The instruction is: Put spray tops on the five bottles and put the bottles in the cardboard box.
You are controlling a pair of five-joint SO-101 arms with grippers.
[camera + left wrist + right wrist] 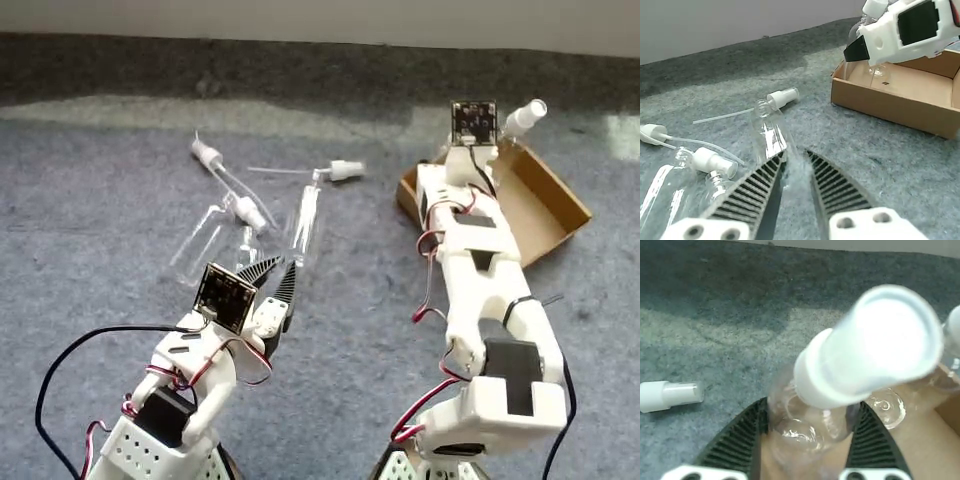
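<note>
Pinching a clear plastic capped bottle [805, 432] around its shoulder with the right gripper [810, 412], ribbed black fingers pressing on both sides, the white spray collar and milky overcap [875, 347] sticking out past the fingertips. Hanging it over the open cardboard box [548, 205] at the right side of the grey, felt-covered desk [100, 210]. Showing, down in the box, what looks like a second bottle [887, 407], also see-through with a white top. Hovering low with the left gripper [795, 155], fingers parted narrowly and gripping nothing, one tip right at the base of an uncapped bottle [769, 131] lying on its side; touching or not, hard telling. Lying farther left, side by side: an inner bottle [715, 192] and an outer bottle [660, 192], both bare-necked, transparent, glinting. Resting loose on the desk, all white: the first spray top [782, 96] just past the uncapped bottle's neck, the second spray top [715, 161] across the two side-by-side bottles, the third spray top [652, 132] farthest out, thin clear dip tubes trailing from the first and third.
</note>
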